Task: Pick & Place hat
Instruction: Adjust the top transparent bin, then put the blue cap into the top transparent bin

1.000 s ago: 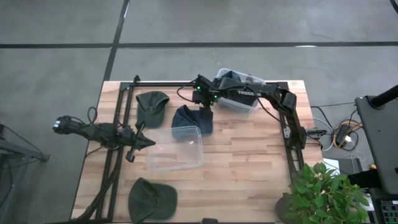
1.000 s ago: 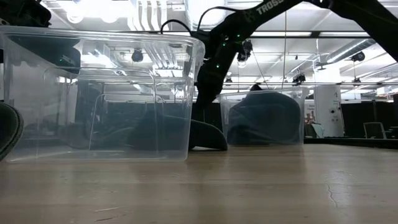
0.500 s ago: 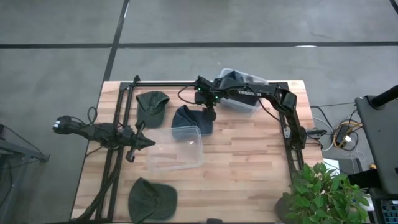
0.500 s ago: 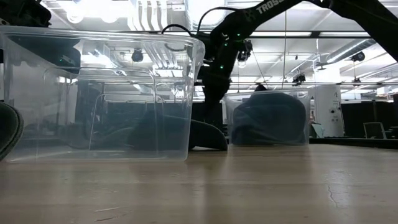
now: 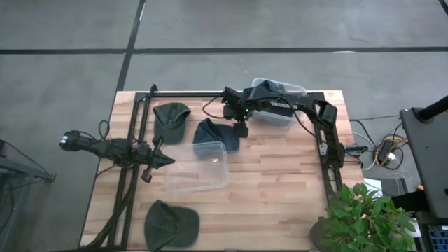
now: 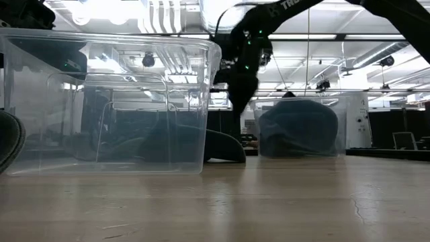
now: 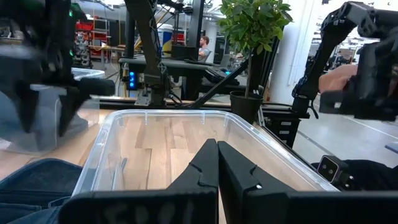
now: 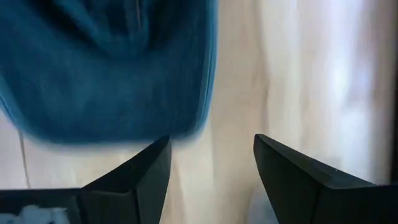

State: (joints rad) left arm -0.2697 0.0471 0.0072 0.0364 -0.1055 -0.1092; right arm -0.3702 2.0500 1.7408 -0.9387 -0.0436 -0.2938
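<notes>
A blue hat (image 5: 213, 134) lies flat on the table, far of a clear bin (image 5: 225, 168); its brim shows in the low view (image 6: 225, 148) and its crown in the right wrist view (image 8: 106, 68). My right gripper (image 5: 241, 129) hangs open and empty above the table just right of that hat, its fingers pointing down (image 8: 211, 146). My left gripper (image 5: 166, 160) is shut and empty, level at the clear bin's left wall (image 7: 217, 146). A second clear bin (image 5: 280, 115) at the far edge holds a dark hat (image 6: 299, 128).
Two green hats lie on the table, one far left (image 5: 171, 117) and one near left (image 5: 171, 222). A dark frame (image 5: 143, 105) runs along the table's left, far and right sides. A potted plant (image 5: 367, 217) stands off the near right corner.
My right gripper has moved up and a little toward the table's right edge, away from the blue hat, which stays flat on the table. The far bin with the dark hat has slid a little toward the right edge.
</notes>
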